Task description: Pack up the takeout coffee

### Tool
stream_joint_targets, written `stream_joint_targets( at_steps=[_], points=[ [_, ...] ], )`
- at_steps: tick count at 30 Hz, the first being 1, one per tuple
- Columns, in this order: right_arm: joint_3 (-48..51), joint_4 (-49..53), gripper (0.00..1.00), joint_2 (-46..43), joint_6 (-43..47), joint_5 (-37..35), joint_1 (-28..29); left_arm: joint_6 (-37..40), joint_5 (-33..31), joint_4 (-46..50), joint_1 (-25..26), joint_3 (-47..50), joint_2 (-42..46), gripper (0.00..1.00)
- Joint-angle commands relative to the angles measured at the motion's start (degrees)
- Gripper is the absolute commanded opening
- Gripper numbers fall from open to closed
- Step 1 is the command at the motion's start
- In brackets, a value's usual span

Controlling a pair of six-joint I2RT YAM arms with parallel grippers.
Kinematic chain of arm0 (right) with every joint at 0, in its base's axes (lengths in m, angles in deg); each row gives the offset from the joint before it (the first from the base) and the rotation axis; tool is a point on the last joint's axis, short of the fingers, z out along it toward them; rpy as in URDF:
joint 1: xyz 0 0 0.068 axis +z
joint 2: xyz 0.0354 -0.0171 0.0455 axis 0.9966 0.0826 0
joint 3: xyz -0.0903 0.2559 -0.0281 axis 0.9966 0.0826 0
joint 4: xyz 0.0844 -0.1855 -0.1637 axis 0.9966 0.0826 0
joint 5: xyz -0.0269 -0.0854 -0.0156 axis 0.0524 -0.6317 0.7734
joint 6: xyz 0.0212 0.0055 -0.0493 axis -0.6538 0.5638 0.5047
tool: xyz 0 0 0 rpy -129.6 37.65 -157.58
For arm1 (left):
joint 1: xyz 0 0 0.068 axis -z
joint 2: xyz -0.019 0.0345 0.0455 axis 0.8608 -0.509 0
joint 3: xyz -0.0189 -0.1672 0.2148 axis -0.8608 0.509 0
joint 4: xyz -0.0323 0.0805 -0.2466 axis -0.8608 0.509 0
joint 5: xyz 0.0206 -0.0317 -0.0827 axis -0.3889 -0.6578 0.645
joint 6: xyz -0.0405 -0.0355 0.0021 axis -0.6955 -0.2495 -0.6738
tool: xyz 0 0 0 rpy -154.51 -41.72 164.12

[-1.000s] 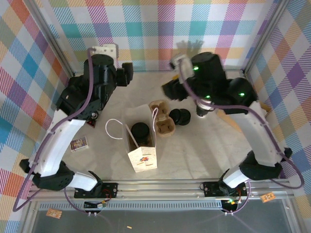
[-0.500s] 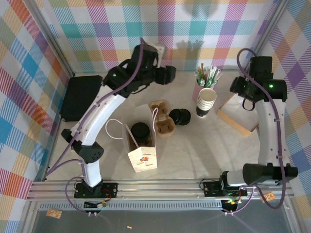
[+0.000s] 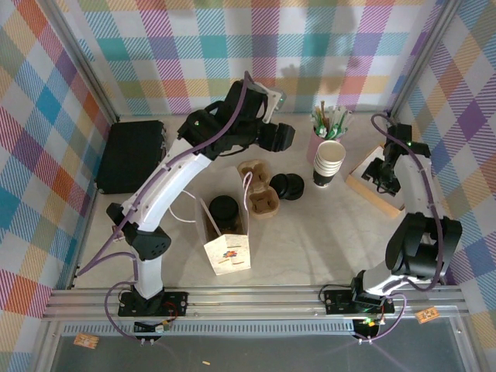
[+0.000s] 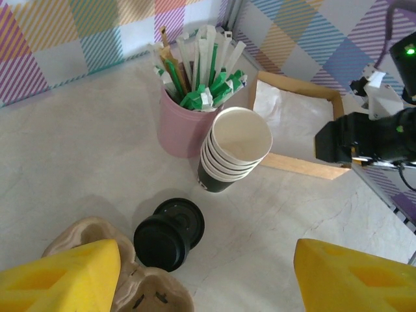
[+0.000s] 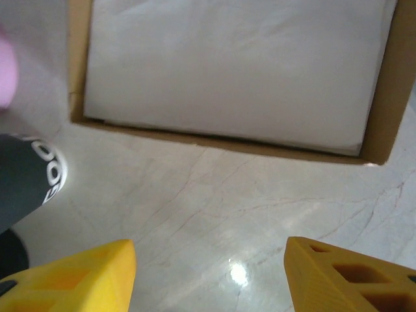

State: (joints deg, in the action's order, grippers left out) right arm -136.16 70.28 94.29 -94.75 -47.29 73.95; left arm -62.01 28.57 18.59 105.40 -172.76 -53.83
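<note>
Takeout coffee (image 3: 223, 208) stood lid-up inside the open paper bag (image 3: 229, 252), probably so that it would travel upright without spilling, while the left gripper (image 4: 208, 276) and the right gripper (image 5: 208, 273) hung well away, fingers spread apart and holding nothing.

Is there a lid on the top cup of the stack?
No: the stack of cups is open on top, its white inside showing, and the loose black lids lie apart from it.
</note>
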Motion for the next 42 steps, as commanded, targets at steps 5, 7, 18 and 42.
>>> stream_joint_targets(
  at_steps=[5, 7, 18, 42],
  points=[
    [-2.02, -8.08, 0.59, 7.50, -0.84, -0.37, -3.89, 0.65, 2.49, 0.75, 0.13, 3.23, 3.62, 0.72],
    [-4.61, -8.10, 0.58, 11.09, -1.12, -1.19, -4.07, -0.11, 1.82, 0.99, 0.10, 3.33, 3.68, 0.72],
    [-20.42, -5.09, 0.59, 27.11, -3.55, -3.65, -4.83, -1.70, -0.57, 1.08, 0.08, 7.71, 7.57, 0.72],
    [-20.82, -1.04, 0.33, 34.19, -6.59, -0.89, -6.32, -0.06, -4.91, 2.49, 0.06, 7.91, 8.67, 0.73]
  ],
)
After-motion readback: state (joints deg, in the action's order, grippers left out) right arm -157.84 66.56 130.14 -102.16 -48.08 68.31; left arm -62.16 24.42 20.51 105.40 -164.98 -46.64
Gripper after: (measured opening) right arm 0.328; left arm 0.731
